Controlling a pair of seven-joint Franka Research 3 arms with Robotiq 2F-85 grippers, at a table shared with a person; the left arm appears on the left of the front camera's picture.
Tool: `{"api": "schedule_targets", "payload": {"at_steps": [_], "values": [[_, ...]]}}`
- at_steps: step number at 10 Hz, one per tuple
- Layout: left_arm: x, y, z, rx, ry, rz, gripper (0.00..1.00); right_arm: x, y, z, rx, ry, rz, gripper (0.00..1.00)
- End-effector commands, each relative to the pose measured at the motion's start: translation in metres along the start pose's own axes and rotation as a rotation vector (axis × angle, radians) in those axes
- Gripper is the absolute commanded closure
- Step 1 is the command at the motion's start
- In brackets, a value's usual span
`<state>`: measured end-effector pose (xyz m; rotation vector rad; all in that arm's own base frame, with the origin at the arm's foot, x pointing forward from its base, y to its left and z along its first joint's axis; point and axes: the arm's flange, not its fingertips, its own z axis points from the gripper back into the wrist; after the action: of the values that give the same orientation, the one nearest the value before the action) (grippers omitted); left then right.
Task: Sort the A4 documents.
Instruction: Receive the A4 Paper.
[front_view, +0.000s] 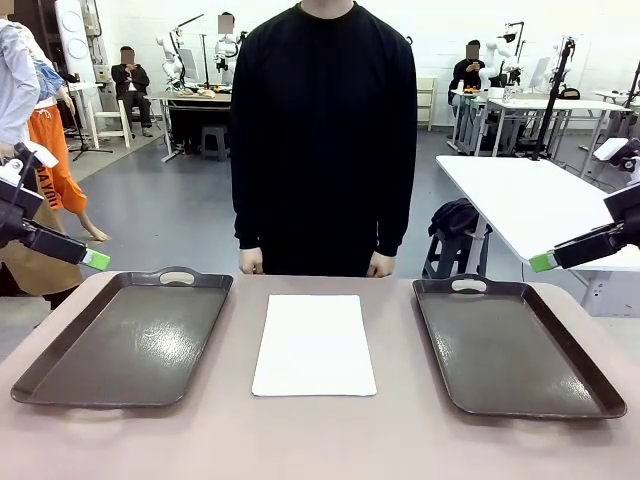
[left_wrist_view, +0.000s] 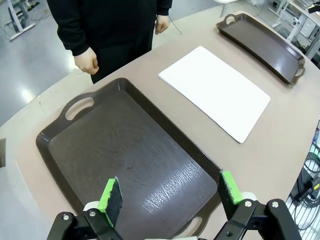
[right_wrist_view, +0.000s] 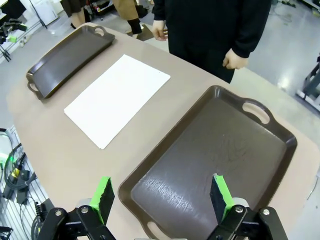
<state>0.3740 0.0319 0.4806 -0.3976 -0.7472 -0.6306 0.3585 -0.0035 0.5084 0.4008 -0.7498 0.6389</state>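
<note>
- Sorting looks not yet begun: the A4 documents (front_view: 314, 345) lie flat mid-counter, between the left tray (front_view: 130, 340) and the right tray (front_view: 510, 345). Both trays are bare. Whether it is one sheet or several, I cannot tell.
- The left jaws stand wide and empty above the left tray's near end. The right jaws are likewise wide and empty over the right tray.
- Next, one arm must reach to the middle and catch a thin sheet's edge, and flat paper offers little to pinch.
- A person (front_view: 322, 130) stands at the counter's far edge, hands down.
- The counter (front_view: 320, 440) is smooth and taupe. Beyond it is a grey-floored workshop with white tables.
</note>
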Motion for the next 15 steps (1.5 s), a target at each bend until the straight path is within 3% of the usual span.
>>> {"api": "schedule_targets", "payload": {"at_steps": [1, 2, 3, 15], "values": [[-0.046, -0.023, -0.008, -0.010, -0.009, -0.008, 0.00, -0.044, 0.029, -0.017, -0.032, 0.006, -0.068, 0.00], [-0.041, -0.027, -0.014, -0.020, 0.009, 0.026, 0.00, 0.000, 0.000, 0.000, 0.000, 0.000, 0.000, 0.00], [-0.002, 0.002, -0.001, -0.001, 0.001, 0.002, 0.00, 0.000, 0.000, 0.000, 0.000, 0.000, 0.000, 0.00], [-0.002, 0.002, -0.001, -0.001, 0.001, 0.002, 0.00, 0.000, 0.000, 0.000, 0.000, 0.000, 0.000, 0.00]]}}
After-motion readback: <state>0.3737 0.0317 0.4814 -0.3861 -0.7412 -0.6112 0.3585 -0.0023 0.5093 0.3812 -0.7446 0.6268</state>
